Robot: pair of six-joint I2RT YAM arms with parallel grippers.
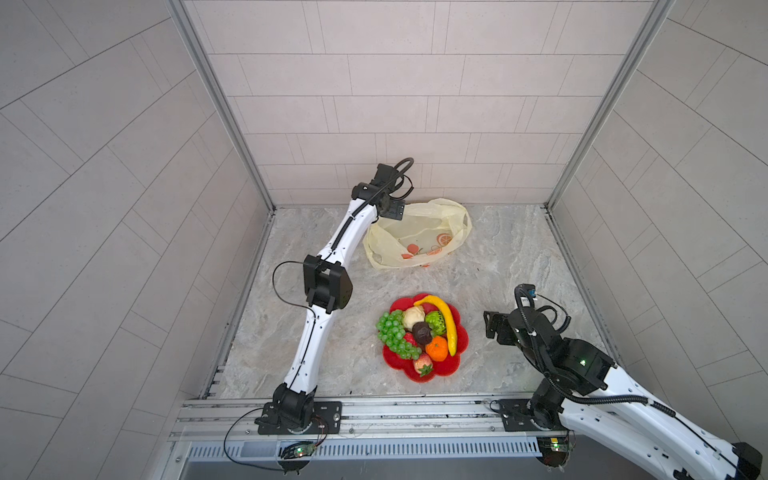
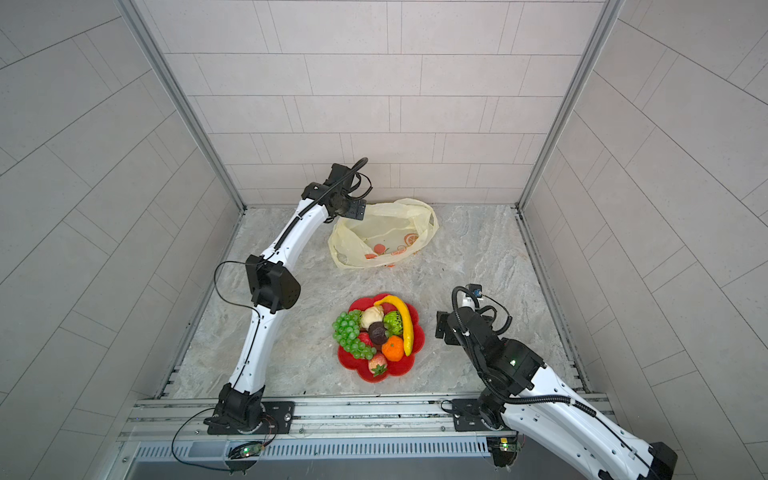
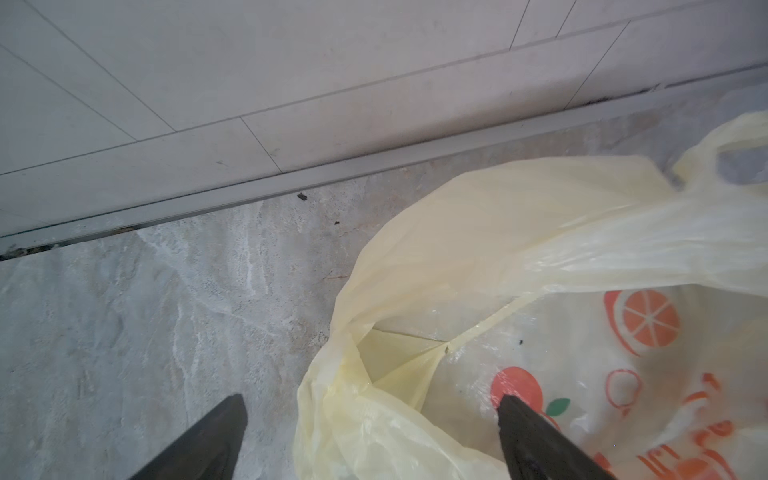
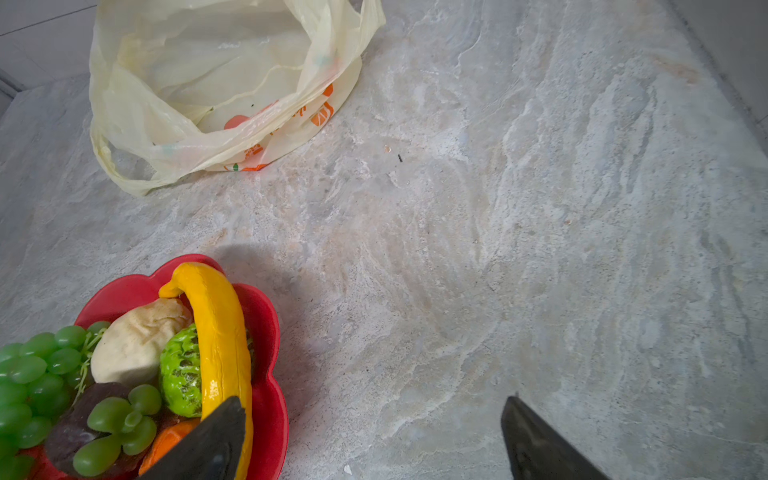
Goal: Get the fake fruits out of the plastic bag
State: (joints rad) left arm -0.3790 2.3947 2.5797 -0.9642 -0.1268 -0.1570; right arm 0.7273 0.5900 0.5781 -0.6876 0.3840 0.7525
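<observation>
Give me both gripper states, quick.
Left gripper: open, holding nothing, at the plastic bag rim.
Right gripper: open, holding nothing, near the red plate.

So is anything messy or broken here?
Not really. The fruits are heaped on the plate, none spilled. The bag lies crumpled and open by the back wall, looking empty. Only a few tiny dark specks dot the table.

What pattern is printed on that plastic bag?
Orange citrus slices on the pale-yellow plastic bag; the left wrist view shows them best.
</observation>
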